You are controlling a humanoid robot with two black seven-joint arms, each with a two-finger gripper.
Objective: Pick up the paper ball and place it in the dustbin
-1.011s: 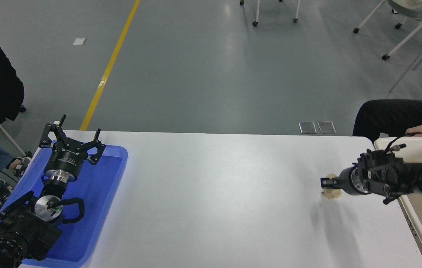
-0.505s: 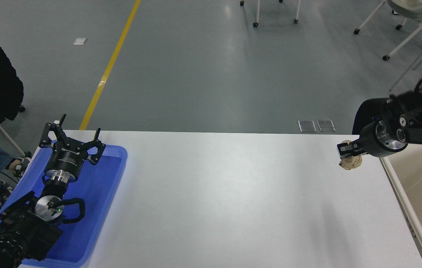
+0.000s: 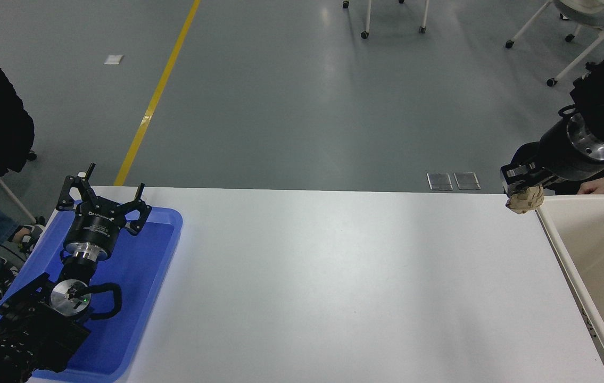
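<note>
The tan paper ball (image 3: 526,201) hangs in my right gripper (image 3: 521,183), which is shut on it, high above the table's far right corner. The ball is just left of the rim of the cream-beige dustbin (image 3: 557,250), which stands at the table's right edge and is partly cut off by the picture's edge. My right arm comes in from the upper right. My left gripper (image 3: 100,198) is parked at the lower left over the blue tray, fingers spread open and empty.
A shallow blue tray (image 3: 142,276) lies at the table's left end under the left arm. A person's hand (image 3: 600,185) and dark trousers show behind the dustbin at the right. Another person in black sits at the far left. Chairs stand on the floor beyond.
My right gripper closed on the paper ball on the table, lifted it, and carried it up and rightward toward the dustbin's rim. The left arm has not moved.
</note>
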